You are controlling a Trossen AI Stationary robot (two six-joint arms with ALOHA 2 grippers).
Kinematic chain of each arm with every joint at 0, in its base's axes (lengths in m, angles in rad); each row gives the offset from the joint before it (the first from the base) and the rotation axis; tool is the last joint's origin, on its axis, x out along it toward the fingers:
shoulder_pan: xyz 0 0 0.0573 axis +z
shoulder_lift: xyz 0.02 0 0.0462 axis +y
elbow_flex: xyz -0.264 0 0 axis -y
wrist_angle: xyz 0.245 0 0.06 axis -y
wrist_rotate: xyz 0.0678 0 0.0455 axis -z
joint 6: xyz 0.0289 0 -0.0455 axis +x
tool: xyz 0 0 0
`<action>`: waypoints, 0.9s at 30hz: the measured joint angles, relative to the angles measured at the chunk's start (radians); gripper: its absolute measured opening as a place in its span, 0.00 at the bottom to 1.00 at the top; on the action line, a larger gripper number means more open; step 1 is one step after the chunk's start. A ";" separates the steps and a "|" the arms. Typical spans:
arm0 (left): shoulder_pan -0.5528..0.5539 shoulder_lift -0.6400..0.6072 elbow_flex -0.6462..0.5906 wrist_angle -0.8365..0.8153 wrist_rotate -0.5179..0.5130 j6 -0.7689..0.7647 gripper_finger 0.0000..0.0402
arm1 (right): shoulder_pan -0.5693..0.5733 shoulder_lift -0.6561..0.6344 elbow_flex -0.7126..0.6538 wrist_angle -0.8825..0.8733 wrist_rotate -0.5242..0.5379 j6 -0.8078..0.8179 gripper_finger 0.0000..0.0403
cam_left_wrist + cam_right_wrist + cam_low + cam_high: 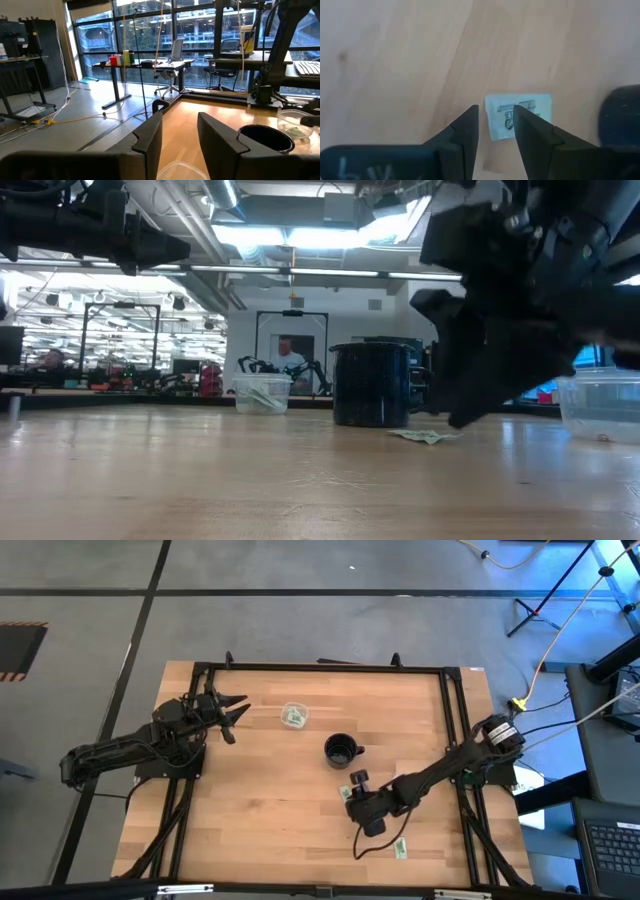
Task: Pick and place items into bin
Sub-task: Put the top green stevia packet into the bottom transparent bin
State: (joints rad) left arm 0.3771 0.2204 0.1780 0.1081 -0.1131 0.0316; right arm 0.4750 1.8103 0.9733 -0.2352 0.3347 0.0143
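right claw (495, 122): fingers parted, nothing held, above packet (519, 116) lying flat on desk (260, 820) near black mug (342, 750) | left claw (237, 711): parted, empty, raised beside clear bin (294, 716)

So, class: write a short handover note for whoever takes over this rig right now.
Right gripper: open, hovering low over a green packet beside the black mug, not yet gripping.
Left gripper: open, empty, waiting near the clear bin.
Done: at least one packet seems to lie in the bin.
Left: this packet and another packet at the table's near edge.
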 joint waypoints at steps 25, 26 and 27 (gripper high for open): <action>0.000 0.000 0.000 0.000 0.000 0.000 0.30 | -0.007 0.077 0.003 0.006 0.003 -0.048 0.01; 0.000 0.000 0.000 0.000 0.000 0.000 0.30 | -0.007 0.078 0.002 0.006 0.006 -0.045 0.02; 0.000 0.000 0.000 0.000 0.000 0.000 0.30 | -0.007 0.078 0.002 0.006 0.009 -0.042 0.02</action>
State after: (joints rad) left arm 0.3771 0.2203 0.1780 0.1082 -0.1135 0.0315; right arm 0.4683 1.8881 0.9756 -0.2291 0.3439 -0.0272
